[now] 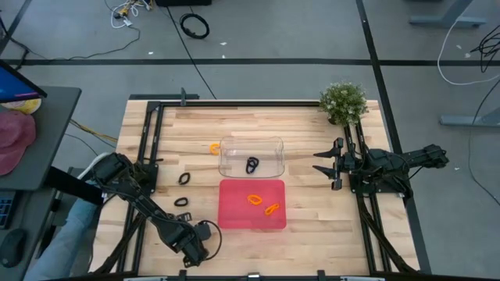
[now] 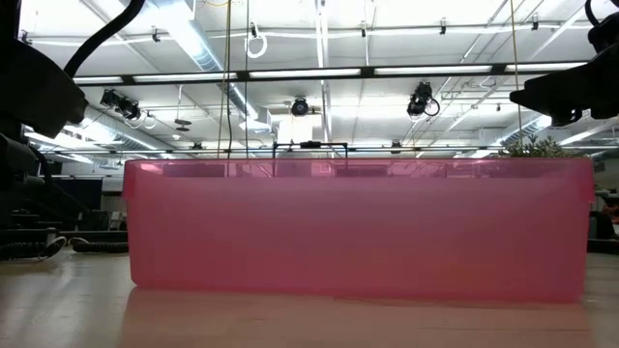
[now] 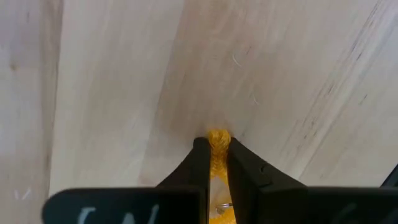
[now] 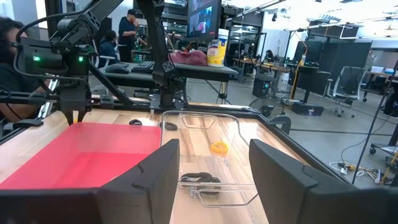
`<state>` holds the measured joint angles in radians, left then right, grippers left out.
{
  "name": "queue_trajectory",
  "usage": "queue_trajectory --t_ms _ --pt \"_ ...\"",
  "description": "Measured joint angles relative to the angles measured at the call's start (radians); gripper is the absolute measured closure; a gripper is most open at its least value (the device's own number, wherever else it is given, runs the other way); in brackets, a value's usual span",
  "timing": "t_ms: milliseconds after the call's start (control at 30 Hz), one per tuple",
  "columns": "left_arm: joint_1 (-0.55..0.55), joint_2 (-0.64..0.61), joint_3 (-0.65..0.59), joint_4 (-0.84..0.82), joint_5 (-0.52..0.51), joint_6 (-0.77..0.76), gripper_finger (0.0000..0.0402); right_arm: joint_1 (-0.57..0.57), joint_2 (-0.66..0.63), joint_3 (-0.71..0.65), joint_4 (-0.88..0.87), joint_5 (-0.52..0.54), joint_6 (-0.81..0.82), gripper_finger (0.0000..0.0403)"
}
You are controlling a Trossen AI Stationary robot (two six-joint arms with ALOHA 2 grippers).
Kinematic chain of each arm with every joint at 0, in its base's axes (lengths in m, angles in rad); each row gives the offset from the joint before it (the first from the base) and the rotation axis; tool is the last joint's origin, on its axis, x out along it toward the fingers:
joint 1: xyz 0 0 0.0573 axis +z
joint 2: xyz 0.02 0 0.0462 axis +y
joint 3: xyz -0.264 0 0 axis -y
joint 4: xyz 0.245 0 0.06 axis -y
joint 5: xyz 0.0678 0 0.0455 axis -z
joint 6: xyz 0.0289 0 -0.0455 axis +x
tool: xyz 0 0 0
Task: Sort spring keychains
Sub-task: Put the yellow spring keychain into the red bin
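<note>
While an orange keychain (image 3: 217,142) is pinched between the pressed-together fingers of the left gripper (image 1: 193,251), it is held low over the bare wood near the table's front edge, to the left of the red tray (image 1: 251,223). Only a small bit of coil looks caught, so it could slip out if the arm is moved fast. It could also be dropped beside the tray if let go too soon. The right gripper (image 1: 324,164) is kept waiting beside the clear box (image 1: 251,142), fingers spread with nothing between them.

Two orange keychains (image 1: 263,203) are seen in the red tray. Two black keychains are seen in the clear box. Two black ones (image 1: 183,190) and one orange (image 1: 214,147) are left on the table.
</note>
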<state>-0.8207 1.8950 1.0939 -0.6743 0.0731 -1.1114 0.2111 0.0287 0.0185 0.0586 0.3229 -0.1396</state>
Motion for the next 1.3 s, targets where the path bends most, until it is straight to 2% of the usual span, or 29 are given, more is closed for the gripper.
queue_trajectory --t_ms 667,1033,1300 --pt "-0.003 0.012 0.044 -0.033 -0.067 0.09 0.0372 0.0 0.0 0.0 0.0 0.0 0.0 0.0204" --pt "-0.002 -0.053 0.04 -0.003 -0.246 0.177 0.0381 0.0 0.0 0.0 0.0 0.0 0.0 0.0204" --pt "0.004 -0.059 0.042 0.112 -0.34 0.283 0.0384 0.0 0.0 0.0 0.0 0.0 0.0 0.0204"
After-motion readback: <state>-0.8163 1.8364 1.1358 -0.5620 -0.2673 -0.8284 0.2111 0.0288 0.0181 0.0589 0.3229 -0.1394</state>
